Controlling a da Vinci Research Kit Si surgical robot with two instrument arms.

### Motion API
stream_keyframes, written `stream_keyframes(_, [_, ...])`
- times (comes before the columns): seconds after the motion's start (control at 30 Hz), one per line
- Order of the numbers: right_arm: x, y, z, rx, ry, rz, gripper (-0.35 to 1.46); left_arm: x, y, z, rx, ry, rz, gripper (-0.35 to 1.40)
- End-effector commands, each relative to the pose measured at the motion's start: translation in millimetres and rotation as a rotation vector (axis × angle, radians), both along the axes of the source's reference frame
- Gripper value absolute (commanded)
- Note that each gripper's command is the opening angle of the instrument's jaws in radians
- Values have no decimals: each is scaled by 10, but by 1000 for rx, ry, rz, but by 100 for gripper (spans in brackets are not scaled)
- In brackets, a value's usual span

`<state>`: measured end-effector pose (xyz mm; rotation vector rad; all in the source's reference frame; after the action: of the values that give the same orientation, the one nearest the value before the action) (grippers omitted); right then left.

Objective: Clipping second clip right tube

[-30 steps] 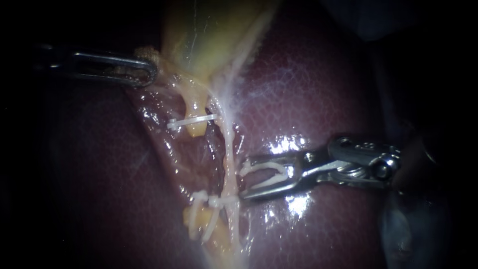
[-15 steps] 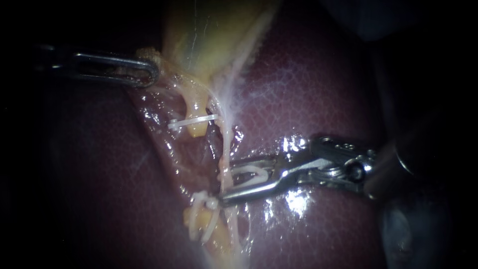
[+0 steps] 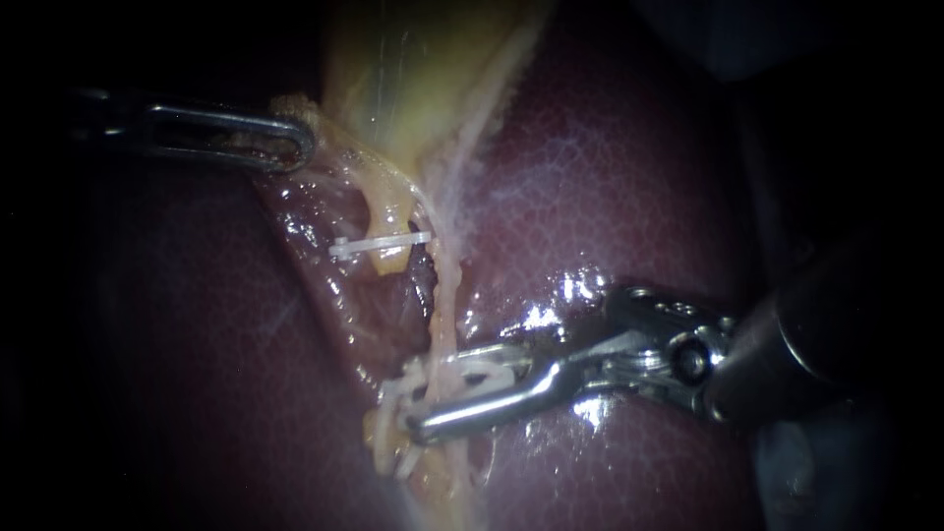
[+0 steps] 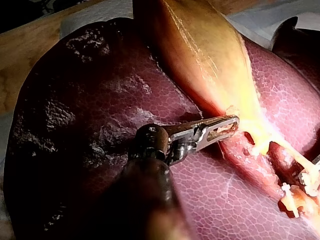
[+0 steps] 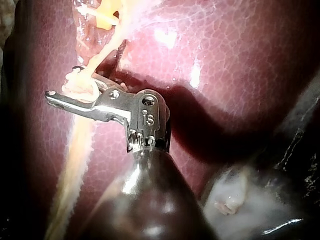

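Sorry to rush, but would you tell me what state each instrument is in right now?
Left instrument: shut on the gallbladder at its edge.
Right instrument: jaws still apart, holding an open white clip, which straddles the right tube.

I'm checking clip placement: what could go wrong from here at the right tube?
The right instrument, jaws holding a new clip astride the right tube, sits close against the older clips; closing here may foul them. The tube looks thin and stretched, so a sideways push could tear it. If the left instrument's hold on the gallbladder slips, the tube slackens.
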<state>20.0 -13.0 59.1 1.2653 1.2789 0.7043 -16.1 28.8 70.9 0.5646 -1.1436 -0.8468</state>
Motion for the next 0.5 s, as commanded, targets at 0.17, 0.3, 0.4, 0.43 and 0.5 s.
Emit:
stream_keyframes(0.17, [-1, 3, 5, 14, 6, 5, 47, 0, -1, 0, 0, 0, 0, -35])
stream_keyframes(0.3, [0, 5, 7, 36, 13, 14, 43, 0, -1, 0, 0, 0, 0, -35])
stream_keyframes(0.4, [0, 7, 9, 37, 13, 19, 37, 0, -1, 0, 0, 1, 0, -35])
stream_keyframes(0.43, [0, 8, 10, 37, 11, 22, 34, 0, -1, 0, 0, 1, 0, -35])
stream_keyframes(0.5, [0, 10, 11, 38, 6, 30, 27, 0, -1, 0, 0, 1, 0, -35])
